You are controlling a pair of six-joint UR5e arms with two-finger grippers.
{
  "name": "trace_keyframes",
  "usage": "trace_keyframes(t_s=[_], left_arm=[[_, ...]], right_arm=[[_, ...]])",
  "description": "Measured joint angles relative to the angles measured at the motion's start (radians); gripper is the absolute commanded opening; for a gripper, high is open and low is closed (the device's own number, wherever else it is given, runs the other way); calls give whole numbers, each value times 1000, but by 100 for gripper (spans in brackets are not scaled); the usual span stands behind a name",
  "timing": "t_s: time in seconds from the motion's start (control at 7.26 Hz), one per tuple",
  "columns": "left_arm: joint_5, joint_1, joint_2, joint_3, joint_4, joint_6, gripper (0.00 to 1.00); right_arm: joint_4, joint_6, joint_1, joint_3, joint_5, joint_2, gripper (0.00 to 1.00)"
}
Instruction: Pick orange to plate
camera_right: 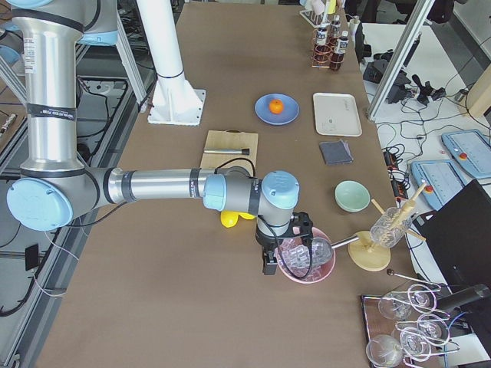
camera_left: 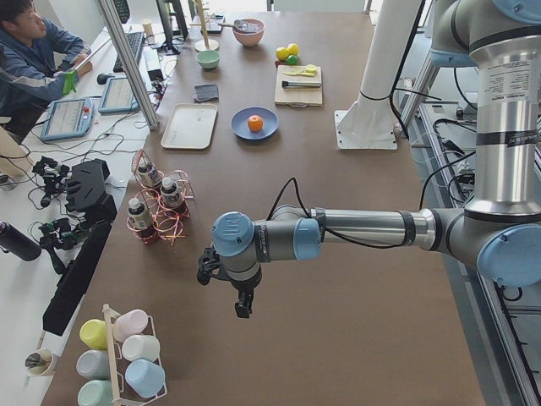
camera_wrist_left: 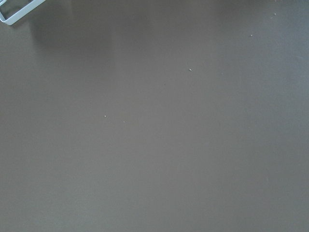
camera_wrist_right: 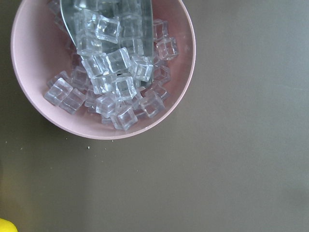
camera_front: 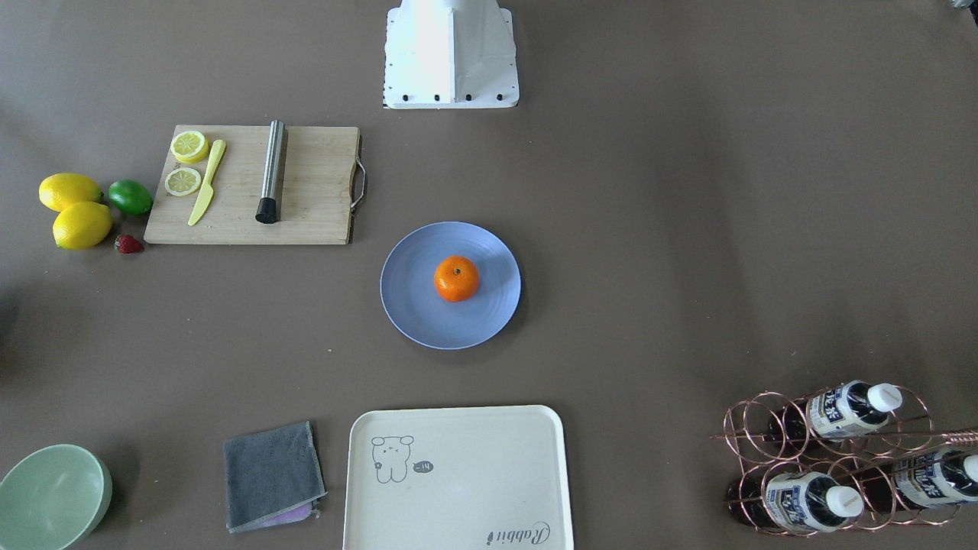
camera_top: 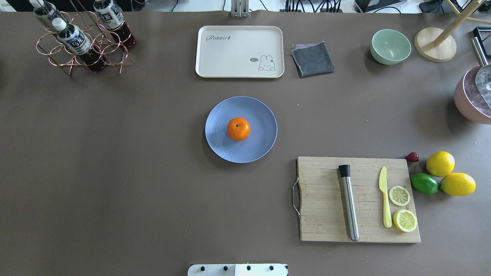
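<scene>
Rolling off is judged the only remaining hazard, caused by the shallow plate (camera_front: 409, 309) being knocked. The orange (camera_front: 456, 278) is seated near the plate's centre, at mid-frame: round, bright, with a dark stem dot. Jaw spacing of the left gripper (camera_left: 243, 303) and right gripper (camera_right: 268, 261) cannot be told.

table (camera_top: 115, 199): brown, matte | floor (camera_left: 21, 313): pale | lighting: even

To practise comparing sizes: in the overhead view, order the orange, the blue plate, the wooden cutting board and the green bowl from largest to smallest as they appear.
1. cutting board
2. plate
3. green bowl
4. orange
</scene>
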Motion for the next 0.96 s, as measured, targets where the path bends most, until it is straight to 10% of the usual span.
trace_keyframes(t_s=[0.96], left_arm=[[6, 1, -3, -3, 0, -3, 100]], right_arm=[[19, -1, 12, -3, 0, -11, 100]])
